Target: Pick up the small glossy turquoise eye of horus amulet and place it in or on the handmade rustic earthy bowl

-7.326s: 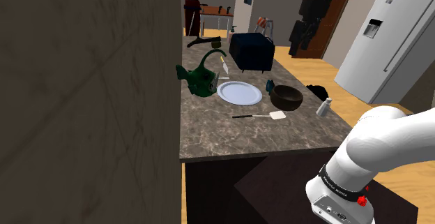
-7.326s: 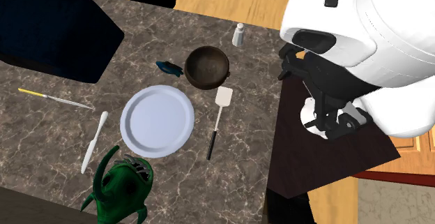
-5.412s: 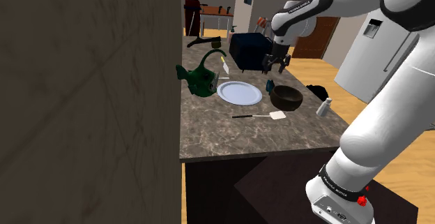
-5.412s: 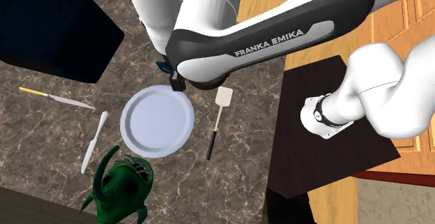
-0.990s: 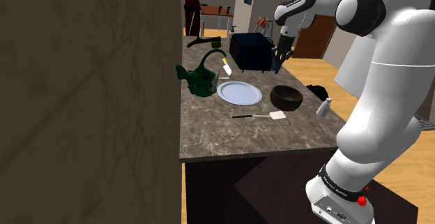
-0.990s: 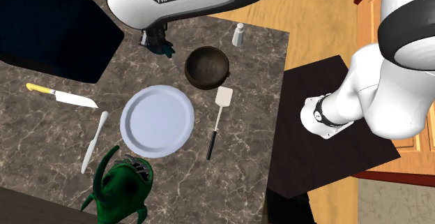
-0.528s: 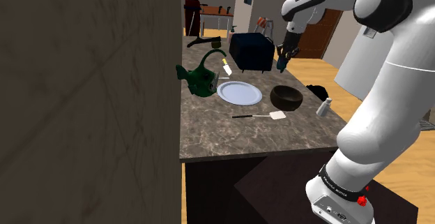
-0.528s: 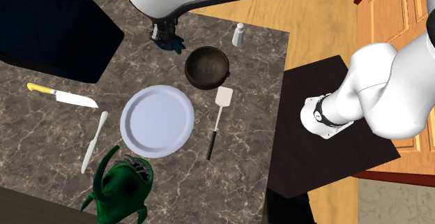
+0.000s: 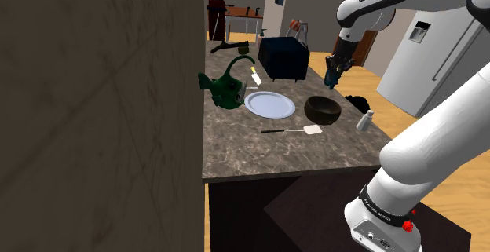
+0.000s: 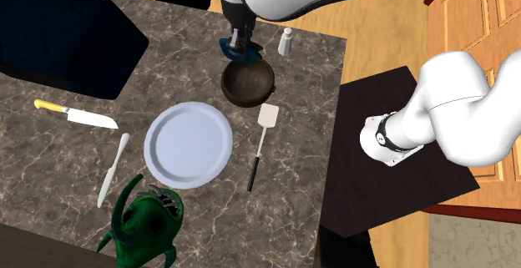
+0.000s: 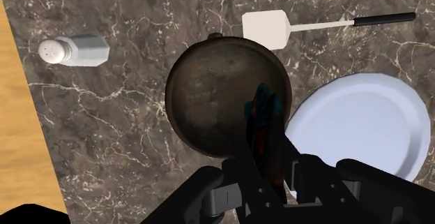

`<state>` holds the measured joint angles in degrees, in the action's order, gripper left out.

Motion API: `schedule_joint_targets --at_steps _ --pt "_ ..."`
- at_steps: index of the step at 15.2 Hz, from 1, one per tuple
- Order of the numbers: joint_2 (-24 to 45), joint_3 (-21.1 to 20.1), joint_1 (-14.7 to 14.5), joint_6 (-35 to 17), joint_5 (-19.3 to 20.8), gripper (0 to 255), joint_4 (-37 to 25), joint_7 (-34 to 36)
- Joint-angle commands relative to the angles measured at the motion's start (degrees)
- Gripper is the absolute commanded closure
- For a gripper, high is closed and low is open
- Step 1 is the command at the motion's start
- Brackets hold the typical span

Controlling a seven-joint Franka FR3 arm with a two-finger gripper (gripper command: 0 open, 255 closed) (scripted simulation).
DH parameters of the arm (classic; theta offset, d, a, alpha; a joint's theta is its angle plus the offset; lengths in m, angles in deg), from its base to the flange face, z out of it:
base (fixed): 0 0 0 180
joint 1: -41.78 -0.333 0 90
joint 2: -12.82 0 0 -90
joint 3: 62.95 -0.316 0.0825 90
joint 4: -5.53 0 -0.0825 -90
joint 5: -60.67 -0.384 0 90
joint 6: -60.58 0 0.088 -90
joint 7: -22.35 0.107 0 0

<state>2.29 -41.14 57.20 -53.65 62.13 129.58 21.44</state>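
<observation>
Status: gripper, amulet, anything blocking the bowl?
Gripper shut on turquoise amulet. Amulet aloft over dark brown bowl, not yet released. Spatula and white plate beside bowl, nothing inside.

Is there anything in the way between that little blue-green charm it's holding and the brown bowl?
Nothing visible. The tool is shut on the amulet, which hangs in the air above the bowl. The spatula, plate and shaker lie beside the bowl.

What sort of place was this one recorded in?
Most likely a home kitchen: a marbled stone counter, a tall refrigerator with a door dispenser beyond it, and a white plate, a spatula and a knife lying on the counter.
</observation>
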Motion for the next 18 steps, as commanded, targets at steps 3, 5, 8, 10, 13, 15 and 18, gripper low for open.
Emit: schedule_joint_targets --at_steps 3,5,8,10,13,15,18 --pt "-0.5 0.2 0.2 -3.0 0.3 255 3.4 -0.3" --pt "0.0 0.4 0.2 -4.5 0.1 255 4.5 -0.5" --pt "1.0 0.6 0.2 -6.9 -0.2 255 6.0 -0.8" --pt "1.7 0.7 0.2 -8.5 -0.5 255 6.9 -1.1" --pt "2.8 0.9 0.2 -10.9 -0.9 255 8.2 -1.6" --pt "3.7 1.0 0.1 -12.4 -1.3 255 9.0 -1.9" --pt "4.0 1.0 0.1 -13.0 -1.5 255 9.3 -2.0"
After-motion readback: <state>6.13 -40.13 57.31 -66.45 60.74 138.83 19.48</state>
